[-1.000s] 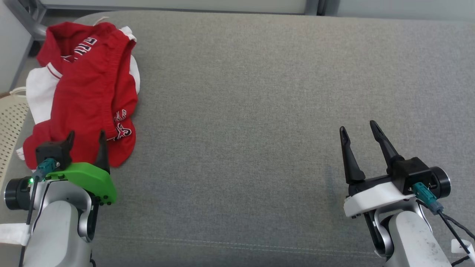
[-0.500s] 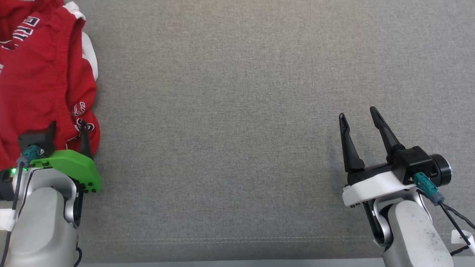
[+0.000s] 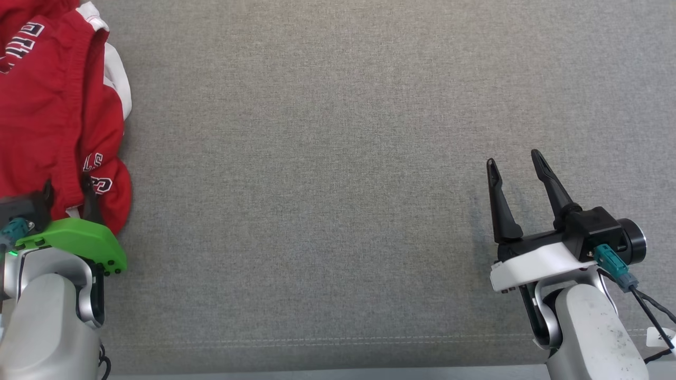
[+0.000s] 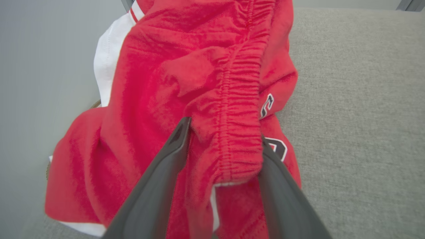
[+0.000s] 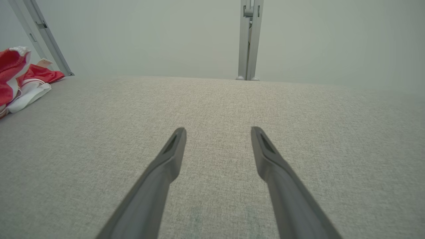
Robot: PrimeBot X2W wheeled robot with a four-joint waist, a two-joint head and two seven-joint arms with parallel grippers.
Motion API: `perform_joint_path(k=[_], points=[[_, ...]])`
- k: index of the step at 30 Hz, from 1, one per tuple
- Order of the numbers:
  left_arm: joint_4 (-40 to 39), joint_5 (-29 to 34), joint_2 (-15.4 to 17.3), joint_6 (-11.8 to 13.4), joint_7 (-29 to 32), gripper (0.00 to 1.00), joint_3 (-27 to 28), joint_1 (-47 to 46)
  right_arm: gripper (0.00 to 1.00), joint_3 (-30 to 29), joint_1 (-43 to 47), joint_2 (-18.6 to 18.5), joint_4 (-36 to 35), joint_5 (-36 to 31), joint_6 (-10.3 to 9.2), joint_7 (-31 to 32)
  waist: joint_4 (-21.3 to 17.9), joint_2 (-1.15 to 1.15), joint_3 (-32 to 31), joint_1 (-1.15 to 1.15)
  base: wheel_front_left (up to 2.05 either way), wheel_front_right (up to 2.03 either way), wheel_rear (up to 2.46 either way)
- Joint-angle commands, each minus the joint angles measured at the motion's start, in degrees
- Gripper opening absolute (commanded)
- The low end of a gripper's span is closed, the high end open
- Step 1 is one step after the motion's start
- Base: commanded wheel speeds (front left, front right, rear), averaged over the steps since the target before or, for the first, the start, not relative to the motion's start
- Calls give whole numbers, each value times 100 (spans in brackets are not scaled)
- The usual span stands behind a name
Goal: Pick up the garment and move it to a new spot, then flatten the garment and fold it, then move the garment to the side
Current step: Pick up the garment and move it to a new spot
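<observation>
The garment (image 3: 53,105) is red with white panels and lettering, and lies crumpled at the far left of the grey cushion. My left gripper (image 3: 67,184) sits at its near end. In the left wrist view that gripper (image 4: 223,130) is open, and its two fingers straddle a bunched fold of the garment's (image 4: 199,66) elastic band, the fabric touching both. My right gripper (image 3: 513,157) stands open over bare cushion at the lower right, with nothing between its fingers (image 5: 218,129). The right wrist view catches an edge of the garment (image 5: 13,66) far to the left.
The grey fabric cushion (image 3: 338,158) spreads wide between the two arms, with a stitched seam near its front edge. A metal post (image 5: 249,39) and a pale wall stand behind the cushion's far edge. The cushion's left edge runs just beside the garment.
The head camera has shifted, sliding the scene leftward. My left gripper has pushed forward into the garment's near end, so a fold now lies between its fingers. The right arm has come down a little and shifted sideways.
</observation>
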Motion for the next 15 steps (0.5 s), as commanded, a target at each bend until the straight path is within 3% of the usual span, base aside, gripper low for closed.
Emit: perform_joint_path(k=[1, 2, 3, 4, 15], points=[[-50, -43, 39, 28, -39, 81, 38, 87, 100, 5, 12, -22, -22, 16, 0, -21, 9, 0, 0, 0, 0, 0, 0], [-99, -68, 40, 38, -43, 85, 56, 112, 100, 9, 7, -22, -22, 21, 0, -21, 14, 0, -1, 0, 0, 0, 0], [-148, -100, 38, 33, -49, 97, 77, 141, 100, 11, 3, -23, -23, 27, 0, -21, 19, 0, 0, 0, 0, 0, 0], [-205, -145, 30, 34, -52, 100, 99, 176, 100, 11, 1, -23, -26, 34, 0, -21, 24, 0, 2, 0, 0, 0, 0], [-1002, -383, 6, 201, 68, 100, 268, 589, 100, 3, -42, -22, -46, 51, 0, -21, 51, 0, 74, 0, 0, 0, 0]])
